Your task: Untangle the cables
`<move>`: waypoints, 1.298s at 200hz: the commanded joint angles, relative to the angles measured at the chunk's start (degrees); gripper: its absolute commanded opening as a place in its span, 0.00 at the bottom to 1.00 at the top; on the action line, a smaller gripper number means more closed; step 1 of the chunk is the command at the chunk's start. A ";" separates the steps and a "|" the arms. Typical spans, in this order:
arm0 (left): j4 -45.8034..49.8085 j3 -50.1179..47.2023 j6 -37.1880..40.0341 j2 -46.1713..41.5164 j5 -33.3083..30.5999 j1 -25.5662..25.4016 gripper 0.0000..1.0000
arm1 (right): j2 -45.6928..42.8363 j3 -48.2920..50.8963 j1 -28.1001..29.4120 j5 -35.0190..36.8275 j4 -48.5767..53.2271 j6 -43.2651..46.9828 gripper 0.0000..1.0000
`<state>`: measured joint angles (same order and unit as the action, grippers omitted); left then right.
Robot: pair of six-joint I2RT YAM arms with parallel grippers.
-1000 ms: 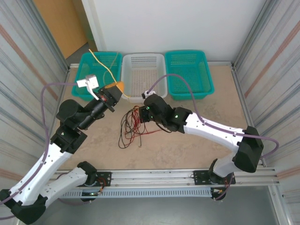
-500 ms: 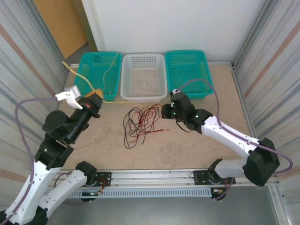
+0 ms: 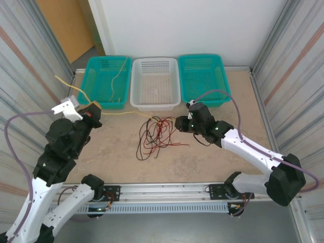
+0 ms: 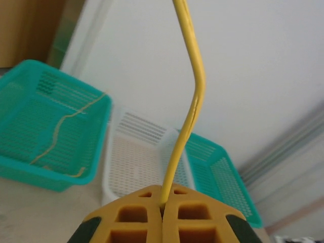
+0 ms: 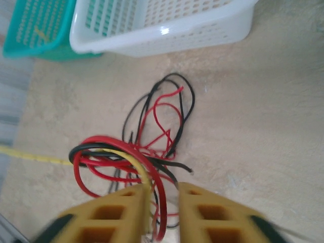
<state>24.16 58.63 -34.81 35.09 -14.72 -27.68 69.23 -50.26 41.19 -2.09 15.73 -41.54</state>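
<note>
The cables (image 3: 154,135) lie as a loose red-and-black tangle on the table (image 3: 212,162), spilling from the tips of the right gripper (image 3: 178,123) out to its left. In the right wrist view red, black and yellow strands pass through the gap between its two fingers (image 5: 207,215), which stand a little apart. Whether they press on the strands cannot be told. How many red and black strands there are cannot be told either.

One yellow cable (image 3: 124,114) leaves that bundle and runs straight across to the left gripper (image 3: 94,109). Its jaws are pressed together, pinching the yellow cable. Past the jaws its free end rises and bends toward the left wall (image 3: 25,76). One tan cable (image 3: 119,81) lies apart from the rest, ahead of the left gripper's jaws, inside the left teal basket (image 3: 101,81).

There are three baskets in a row touching side by side: two teal and one white. The white basket (image 3: 154,86) is just beyond the tangle, ahead of the right gripper's jaws. The right teal basket (image 3: 202,76) sits off to the right of those jaws.

Bare table lies behind both pairs of jaws, down to the rail (image 3: 172,190) at the near edge. More lies between the right gripper and the right wall (image 3: 298,76). The left gripper hangs close to the table's left edge.
</note>
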 commanded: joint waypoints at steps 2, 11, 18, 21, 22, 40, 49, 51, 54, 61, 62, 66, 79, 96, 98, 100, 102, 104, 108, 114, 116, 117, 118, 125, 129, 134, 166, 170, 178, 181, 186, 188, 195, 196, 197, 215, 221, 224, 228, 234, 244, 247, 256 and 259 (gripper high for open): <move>-10.92 4.00 2.37 4.55 16.25 0.52 0.00 | -0.68 -5.57 4.14 6.04 5.89 4.22 0.48; -12.18 5.51 1.93 6.70 20.73 0.44 0.00 | -0.10 -7.78 5.92 8.79 7.39 5.24 0.56; -13.15 6.42 1.41 8.17 23.56 0.41 0.00 | 0.78 -9.52 7.09 10.89 8.45 5.58 0.70; -13.56 6.72 1.16 8.77 24.74 0.43 0.00 | 1.26 -10.13 7.41 11.46 8.79 5.61 0.72; -13.72 6.83 1.06 8.90 25.05 0.39 0.00 | 1.44 -10.35 7.50 11.61 8.83 5.60 0.72; -15.37 8.60 -0.22 11.48 28.10 -0.19 0.00 | 5.33 -12.97 8.16 11.00 7.46 5.59 0.77; -15.70 9.56 -0.25 12.46 28.69 -0.66 0.00 | 7.65 -14.16 8.51 10.96 6.34 5.59 0.78; -15.76 9.79 -0.21 12.55 28.76 -0.76 0.00 | 8.22 -14.45 8.59 10.96 6.20 5.59 0.78; -15.86 10.04 -0.13 12.70 28.86 -0.91 0.00 | 8.99 -14.96 8.56 10.96 6.04 5.53 0.78; -15.90 10.78 0.12 13.20 29.23 -1.31 0.00 | 11.07 -16.06 8.56 11.13 5.75 5.37 0.78; -15.85 10.88 0.19 13.27 29.27 -1.31 0.00 | 11.35 -16.21 8.56 11.13 5.73 5.35 0.78; -15.90 11.32 0.37 13.47 29.43 -1.40 0.00 | 12.51 -16.81 8.49 11.29 5.68 5.21 0.77; -15.00 12.94 1.20 13.88 29.49 -1.65 0.00 | 15.74 -18.02 7.86 11.62 5.55 4.62 0.75; -12.95 15.26 2.85 14.16 27.88 -1.67 0.00 | 18.39 -16.80 6.57 10.78 5.01 2.99 0.72; -12.70 15.52 3.09 14.24 27.48 -1.67 0.00 | 18.50 -16.45 6.46 10.61 4.82 2.83 0.71; -12.33 15.78 3.39 14.27 27.18 -1.67 0.00 | 18.62 -16.12 6.38 10.50 4.55 2.75 0.70; -12.09 16.05 3.64 14.25 26.87 -1.67 0.00 | 18.67 -15.69 6.34 10.43 4.22 2.62 0.70; -11.81 16.29 3.92 14.36 26.57 -1.67 0.00 | 18.68 -15.23 6.27 10.37 3.96 2.43 0.70; -11.23 16.74 4.44 14.39 25.84 -1.67 0.00 | 18.67 -14.21 6.19 10.27 3.41 2.15 0.69; -10.36 17.53 5.24 14.63 24.71 -1.68 0.00 | 18.58 -12.77 6.11 10.34 2.86 1.65 0.69; -10.06 17.80 5.51 14.72 24.38 -1.68 0.00 | 18.55 -12.23 6.10 10.35 2.65 1.46 0.69; -9.90 17.95 5.70 14.77 24.21 -1.67 0.00 | 18.52 -12.01 6.10 10.39 2.60 1.42 0.69; -9.78 18.07 5.80 14.85 24.08 -1.67 0.00 | 18.54 -11.77 6.10 10.37 2.58 1.35 0.69; -8.96 18.84 6.61 15.29 23.12 -1.67 0.00 | 18.49 -10.17 6.03 10.50 2.03 0.84 0.68; -8.57 19.23 6.97 15.55 22.56 -1.67 0.00 | 18.54 -9.36 6.01 10.52 1.81 0.58 0.68; -8.24 19.69 7.47 15.93 22.15 -1.67 0.00 | 18.60 -8.44 5.85 10.60 1.61 0.29 0.67; -6.62 22.62 9.26 18.02 19.67 -1.70 0.00 | 18.82 -3.59 3.27 8.97 0.07 -1.52 0.64; -6.35 23.01 9.35 18.27 19.35 -1.68 0.00 | 18.77 -3.26 2.91 8.59 -0.17 -1.61 0.63; -6.15 23.45 9.39 18.65 19.23 -1.67 0.00 | 18.51 -3.02 2.61 8.25 -0.11 -1.78 0.62; -6.15 23.53 9.29 18.85 19.35 -1.63 0.00 | 18.22 -2.96 2.69 8.16 -0.01 -1.79 0.61; -6.15 23.75 9.19 19.08 19.72 -1.67 0.00 | 17.53 -2.92 2.88 7.99 -0.10 -1.58 0.61; -6.15 23.84 9.18 19.19 19.93 -1.67 0.00 | 17.15 -2.87 3.03 7.98 -0.22 -1.45 0.61; -6.32 23.76 8.75 19.46 20.68 -1.67 0.00 | 15.64 -2.93 3.88 8.33 -0.70 -0.83 0.61; -6.36 23.70 8.64 19.48 20.82 -1.67 0.00 | 15.39 -2.92 3.98 8.37 -0.74 -0.74 0.61; -6.43 23.67 8.58 19.53 20.98 -1.67 0.00 | 15.13 -2.96 4.16 8.44 -0.72 -0.69 0.61; -7.15 22.57 7.19 20.14 22.82 -1.67 0.00 | 9.77 -3.71 8.51 9.39 -3.05 3.85 0.66; -7.40 22.05 6.78 20.34 23.23 -1.67 0.00 | 8.29 -4.11 11.04 10.68 -3.77 6.01 0.69; -7.58 21.83 6.61 20.44 23.45 -1.67 0.00 | 7.69 -4.40 12.26 11.23 -4.11 7.08 0.71; -7.78 21.52 6.36 20.59 23.69 -1.67 0.00 | 7.17 -4.76 13.79 11.81 -4.48 8.37 0.72; -8.04 21.16 6.03 20.78 23.87 -1.68 0.00 | 6.89 -5.37 15.74 12.45 -4.85 9.80 0.75; -8.63 20.83 5.54 21.26 24.48 -1.67 0.00 | 7.86 -6.72 17.73 12.98 -4.47 10.67 0.76; -8.87 20.87 5.40 21.45 24.67 -1.65 0.00 | 8.31 -6.99 18.13 12.95 -4.35 10.69 0.76; -9.21 21.27 5.20 22.05 25.19 -1.67 0.00 | 10.18 -7.92 18.63 12.64 -4.28 10.70 0.76; -9.22 21.47 5.08 22.30 25.25 -1.67 0.00 | 10.66 -8.19 18.74 12.70 -4.14 10.69 0.76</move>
<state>17.82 79.94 -28.51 56.40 8.21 -29.28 77.56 -55.75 58.43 8.60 12.86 -35.00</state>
